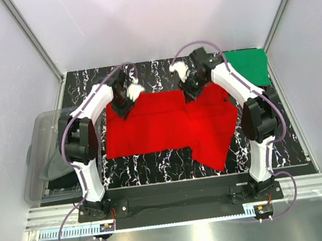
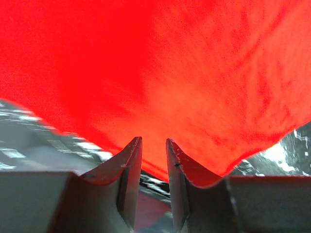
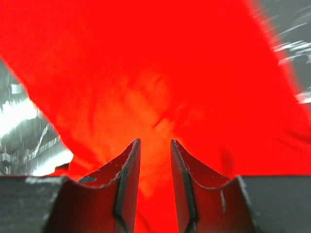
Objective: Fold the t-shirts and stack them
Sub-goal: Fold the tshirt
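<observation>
Shirt status: red shirt (image 1: 162,126) is spread flat mid table (image 1: 154,163), w/ one flap reaching toward the near edge on the right. L gripper (image 2: 153,141) is at its far-left corner, R gripper (image 3: 154,141) on the far edge, right of centre. Both wrist views show the jaws nearly together w/ red cloth below the slim gap, so prob. neither has the far hem pinched. Two holds set well apart would keep that edge taut & level, so it could be carried over as one straight fold. In the left wrist view the cloth edge lies flat on the table, i.e. not lifted. Green shirt (image 1: 249,65) lies folded square at the far-right corner, clear of the work area; looks like the stack base. Bin (image 1: 39,141) sits left of the table, contents unclear.
</observation>
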